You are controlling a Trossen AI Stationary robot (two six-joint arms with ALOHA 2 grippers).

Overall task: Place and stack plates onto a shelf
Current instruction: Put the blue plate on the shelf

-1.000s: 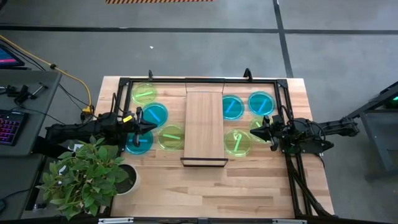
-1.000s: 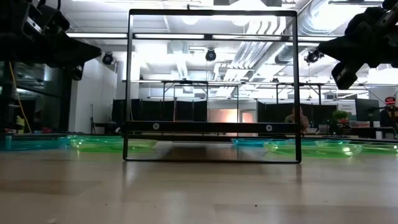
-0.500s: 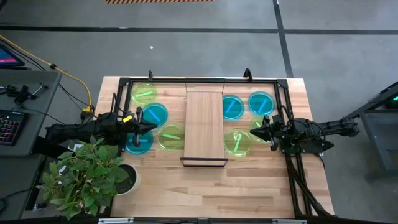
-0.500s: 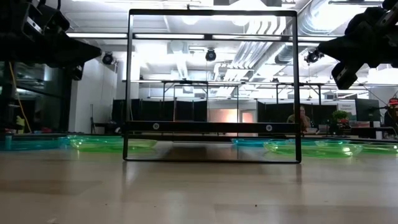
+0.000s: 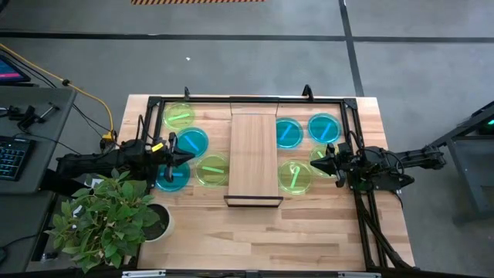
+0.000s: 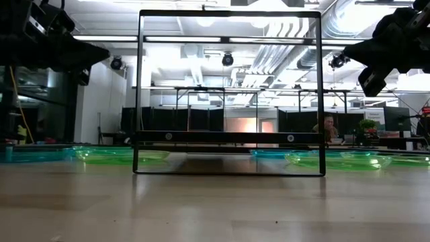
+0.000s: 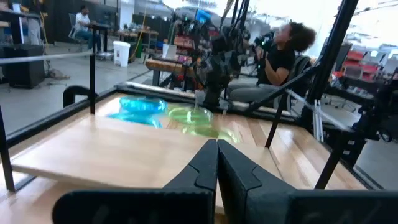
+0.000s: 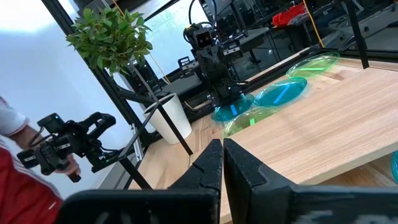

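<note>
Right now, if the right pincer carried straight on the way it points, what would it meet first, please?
Probably the shelf: the shut right pincer points at its raised board, passing above a green plate. Their relative heights are hard to judge.

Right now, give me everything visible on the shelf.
The shelf is a long rectangular light-wood board with lengthwise grain, edged by a thin black metal frame. It sits raised on thin black legs at mid-table, flat and level, with nothing on top. Cyan and green plates lie on the tabletop to either side; none visibly on the board.
</note>
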